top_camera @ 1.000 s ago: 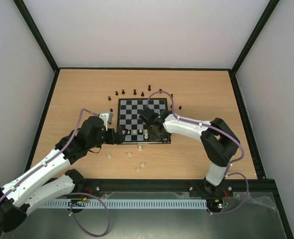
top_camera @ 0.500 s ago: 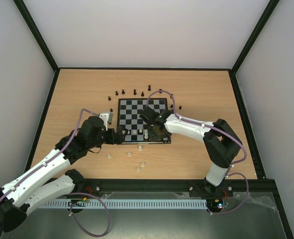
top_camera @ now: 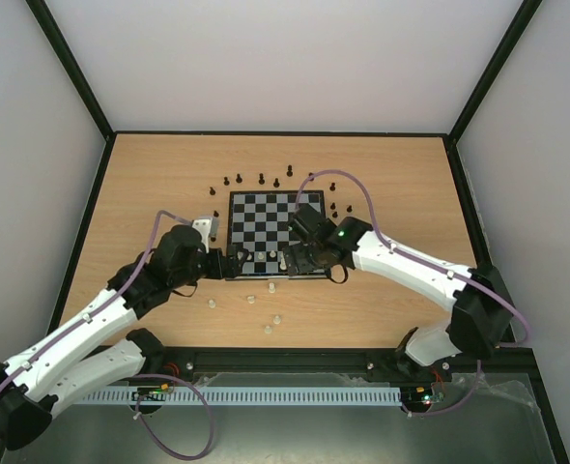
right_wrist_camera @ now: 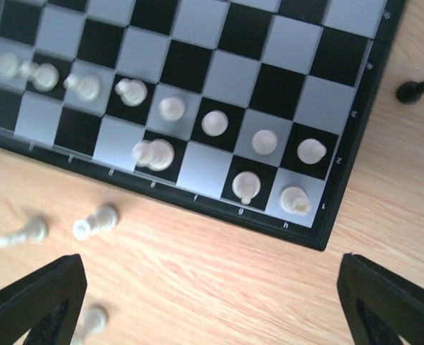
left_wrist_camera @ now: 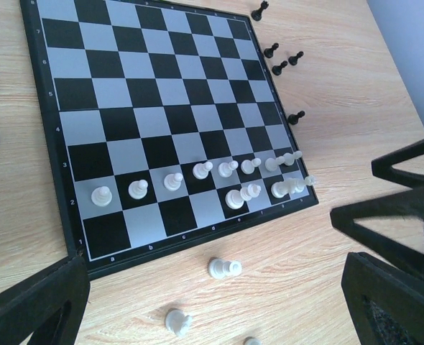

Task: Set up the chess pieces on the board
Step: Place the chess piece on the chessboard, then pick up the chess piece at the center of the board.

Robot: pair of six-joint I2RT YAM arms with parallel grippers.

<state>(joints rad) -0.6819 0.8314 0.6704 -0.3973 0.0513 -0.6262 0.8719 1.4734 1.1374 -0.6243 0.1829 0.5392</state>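
I note left gripper (left_wrist_camera: 212, 305) and right gripper (right_wrist_camera: 212, 295) both spread wide, holding nothing, above the board (top_camera: 266, 217) at its near edge.

Left arm (top_camera: 92, 314) stretched out low, forearm running up-right into left pincer (top_camera: 233, 264). Jaws spread wide, nothing between them; in its wrist view the fingers (left_wrist_camera: 395, 287) sit at the far bottom corners. Right arm (top_camera: 415, 269) folded, elbow well out to the right of right pincer (top_camera: 316, 257), forearm running left into it. Jaws wide apart too, empty; fingers (right_wrist_camera: 32, 305) at the bottom corners. Pincers near each other, not touching.
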